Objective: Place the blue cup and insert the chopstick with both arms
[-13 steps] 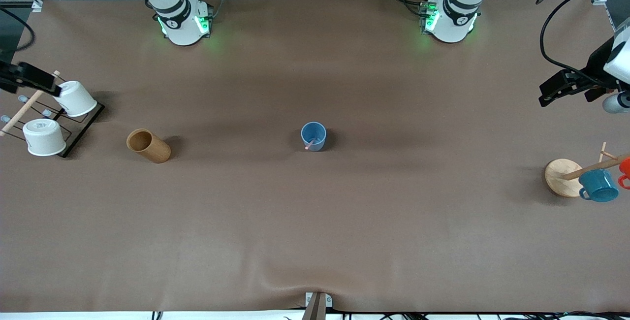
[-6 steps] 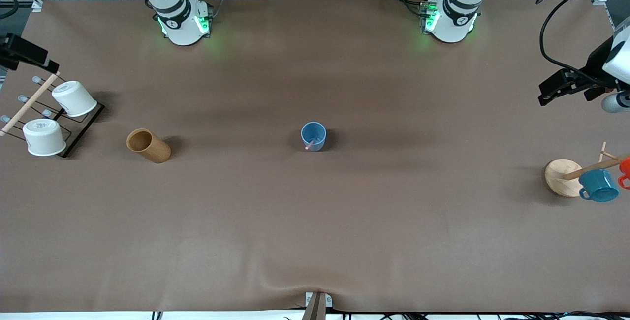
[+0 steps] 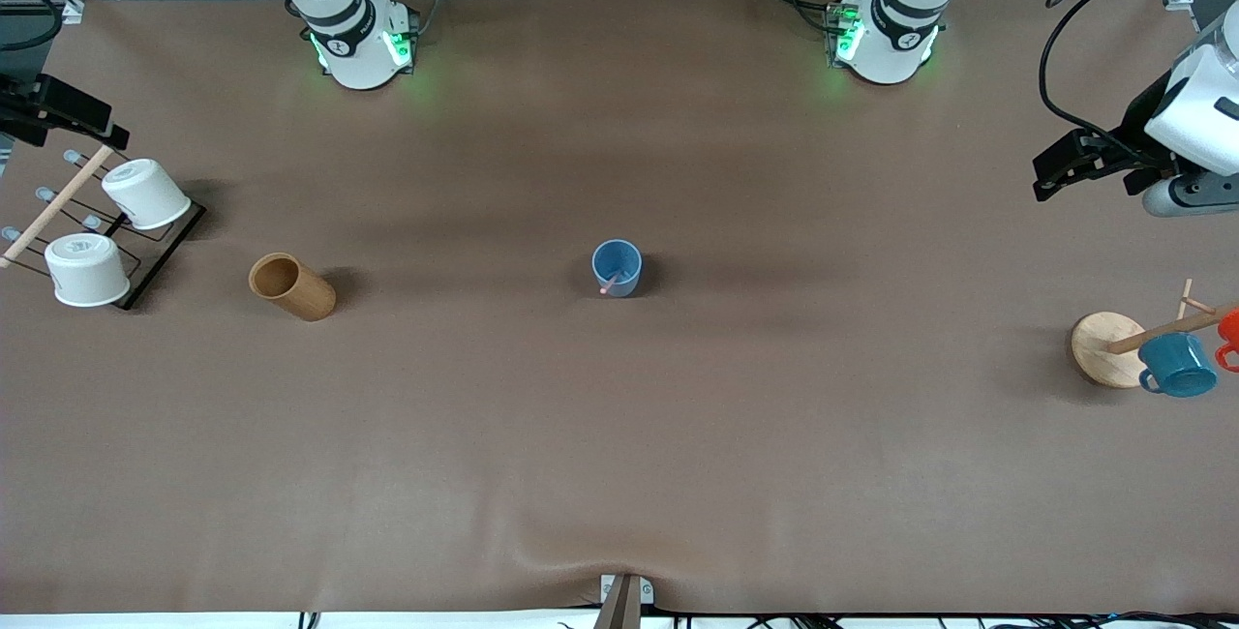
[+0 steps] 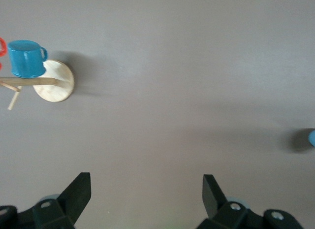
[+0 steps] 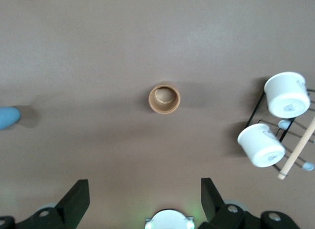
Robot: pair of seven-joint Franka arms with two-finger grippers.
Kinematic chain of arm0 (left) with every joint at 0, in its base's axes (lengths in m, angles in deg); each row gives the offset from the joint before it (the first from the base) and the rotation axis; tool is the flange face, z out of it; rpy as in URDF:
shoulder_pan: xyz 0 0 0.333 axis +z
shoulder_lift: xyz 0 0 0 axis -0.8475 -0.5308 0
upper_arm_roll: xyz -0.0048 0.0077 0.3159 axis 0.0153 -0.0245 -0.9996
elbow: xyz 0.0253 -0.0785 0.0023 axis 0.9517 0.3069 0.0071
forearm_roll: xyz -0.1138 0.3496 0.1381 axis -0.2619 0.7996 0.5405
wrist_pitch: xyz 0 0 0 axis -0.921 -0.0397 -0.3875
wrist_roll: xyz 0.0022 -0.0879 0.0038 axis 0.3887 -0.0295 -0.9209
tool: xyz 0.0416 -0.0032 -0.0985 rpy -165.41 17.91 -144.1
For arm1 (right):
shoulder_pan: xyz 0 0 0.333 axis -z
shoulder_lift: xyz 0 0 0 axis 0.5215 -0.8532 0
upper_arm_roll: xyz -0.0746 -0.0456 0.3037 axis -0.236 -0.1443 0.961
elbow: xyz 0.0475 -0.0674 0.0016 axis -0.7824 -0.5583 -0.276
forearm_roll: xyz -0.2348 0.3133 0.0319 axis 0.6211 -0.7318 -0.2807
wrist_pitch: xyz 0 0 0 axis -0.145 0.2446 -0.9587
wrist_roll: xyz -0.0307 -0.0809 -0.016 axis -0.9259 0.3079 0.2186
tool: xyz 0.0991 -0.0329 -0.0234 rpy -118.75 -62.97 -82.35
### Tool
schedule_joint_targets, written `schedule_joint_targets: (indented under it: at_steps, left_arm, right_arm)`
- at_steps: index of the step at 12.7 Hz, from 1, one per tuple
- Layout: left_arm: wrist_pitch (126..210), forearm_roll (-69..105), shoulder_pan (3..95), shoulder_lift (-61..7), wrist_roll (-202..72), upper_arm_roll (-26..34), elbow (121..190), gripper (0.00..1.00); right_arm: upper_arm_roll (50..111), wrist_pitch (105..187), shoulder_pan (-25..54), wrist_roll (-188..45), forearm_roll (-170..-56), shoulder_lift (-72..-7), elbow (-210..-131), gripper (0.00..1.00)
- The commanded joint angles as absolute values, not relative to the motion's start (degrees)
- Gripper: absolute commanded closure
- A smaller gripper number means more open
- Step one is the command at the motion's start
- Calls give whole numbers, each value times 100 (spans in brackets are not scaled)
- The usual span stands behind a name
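comparing against the earlier frames: both arms have moved a little now. left gripper (image 3: 1050, 174) has shifted slightly in toward the middle of the table, hanging over bare tabletop near the mug tree; right gripper (image 3: 68, 111) has slid off the white cups and is over the table edge by the rack. nothing on the table has moved.

both grippers have jaws apart and hold nothing: the wrist views show black fingers (image 4: 78, 192) and (image 5: 76, 197) spread wide with only table between them.

blue cup (image 3: 617, 267) stands upright mid-table, between the two ends, well apart from both grippers. light blue, matte, slightly tapered, no handle. chopstick (image 3: 610, 284) is in it: thin pink stick leaning on the rim, tip poking out on the side nearer the front camera.

tan cup (image 3: 291, 287), smooth cylinder with wood look, stands toward the right arm's end. two white cups (image 3: 145, 194) hang on a black wire rack (image 3: 165, 247) with a pale wooden rod (image 3: 53, 208) across it.

at the left arm's end: mug tree (image 3: 1103, 348) with round pale wooden base and slanted wooden pegs, a glossy teal mug (image 3: 1176, 365) with handle on one, an orange mug (image 3: 1229, 334) cut off by the view's edge.

table (image 3: 619, 474) has a brown matte cover, slightly rippled at the edge nearest the front camera.
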State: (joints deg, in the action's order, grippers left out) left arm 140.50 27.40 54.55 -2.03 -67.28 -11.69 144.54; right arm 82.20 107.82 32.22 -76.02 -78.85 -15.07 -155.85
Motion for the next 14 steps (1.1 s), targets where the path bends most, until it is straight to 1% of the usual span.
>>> schedule_joint_targets:
  at_steps: [1, 4, 9, 11, 14]
  left_arm:
    - [13987, 2439, 5513, -78, -6643, -1190, 14524, 0]
    - [13987, 2474, 5513, -95, -6634, -1225, 14471, 0]
    - [13987, 2518, 5504, -157, -6670, -1226, 14348, 0]
    - [13979, 2518, 5530, -165, -6670, -1234, 14191, 0]
    - [13943, 2518, 5522, -157, -6670, -1243, 14181, 0]
  right_arm:
    - [8292, 10905, 3188, -7436, -7674, -1360, -15741, 0]
    - [8292, 11045, 3161, -7505, -7611, -1377, -15707, 0]
    - [8266, 10958, 3188, -7462, -7611, -1395, -15627, 0]
    - [8275, 10958, 3179, -7471, -7603, -1395, -15618, 0]
    - [8248, 10949, 3240, -7453, -7585, -1395, -15618, 0]
